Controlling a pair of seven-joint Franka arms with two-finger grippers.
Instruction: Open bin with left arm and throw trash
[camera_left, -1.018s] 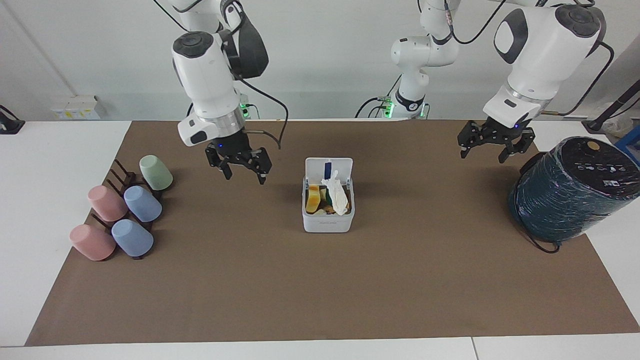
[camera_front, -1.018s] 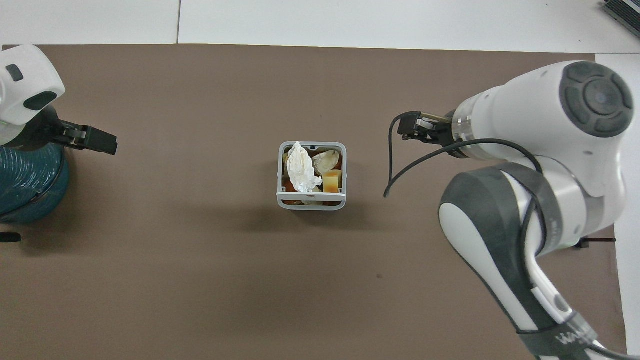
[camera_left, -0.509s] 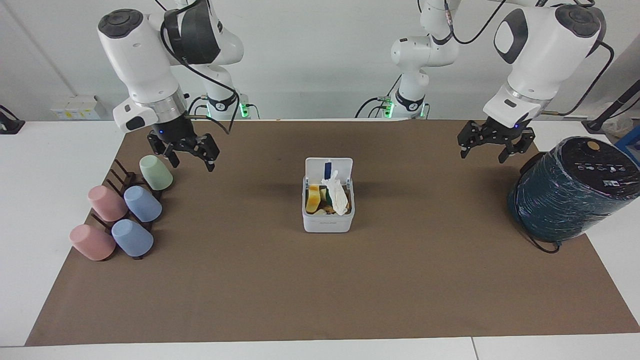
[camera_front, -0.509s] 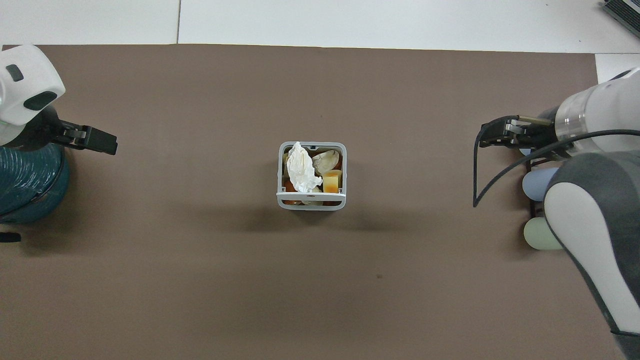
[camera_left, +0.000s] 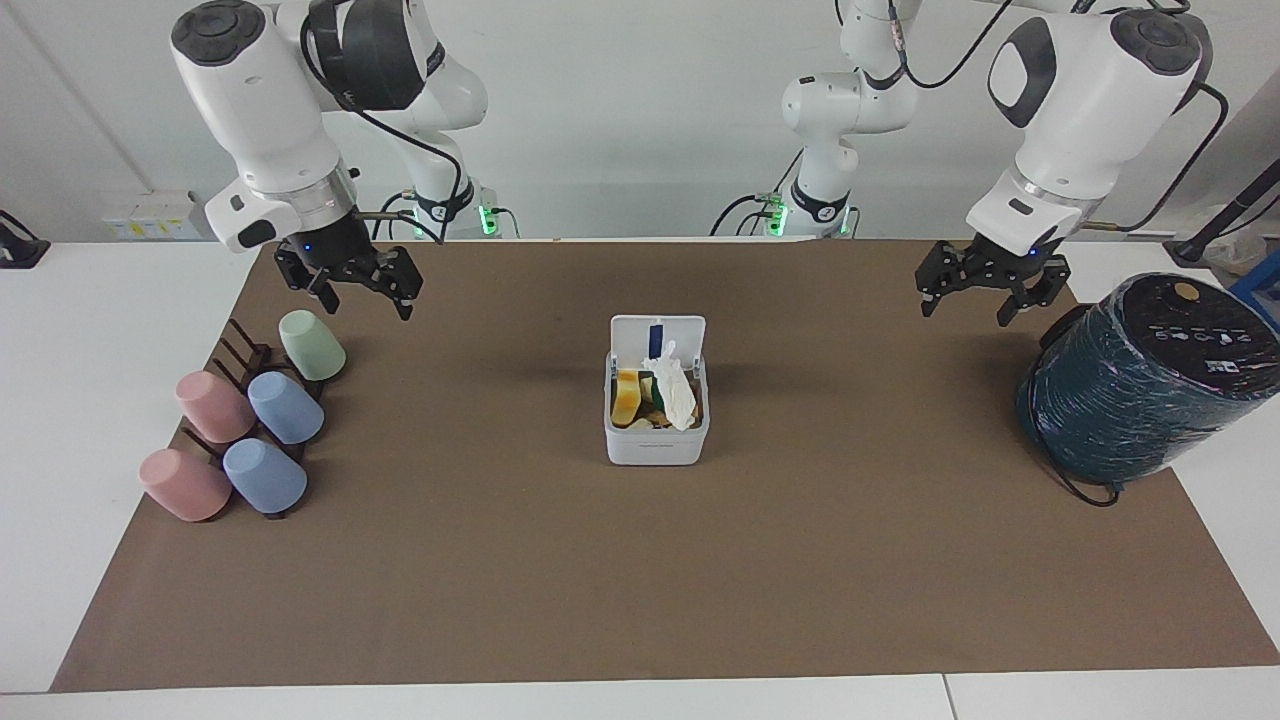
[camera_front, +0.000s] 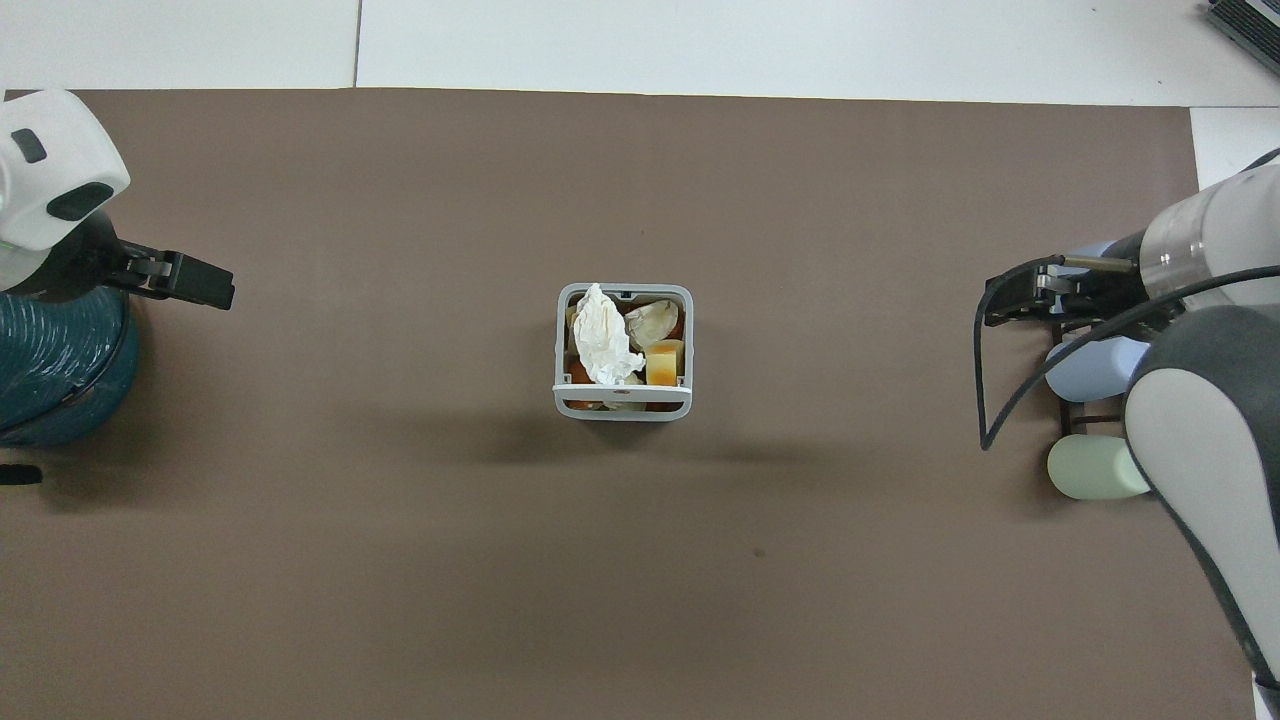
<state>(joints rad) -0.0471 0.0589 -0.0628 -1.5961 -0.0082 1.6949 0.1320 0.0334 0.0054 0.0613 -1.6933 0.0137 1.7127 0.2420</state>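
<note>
White plastic square bin (camera_left: 656, 415) stands mid-worktop with lid up and scraps inside, so the throwing looks finished; left gripper (camera_left: 992, 283) and right gripper (camera_left: 347, 283) hover spread and empty, well apart from it.

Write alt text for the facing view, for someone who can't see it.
A small white bin stands open mid-table, trash inside. The right gripper hangs open above a green cup; the left gripper hangs open beside a teal cylinder.
</note>
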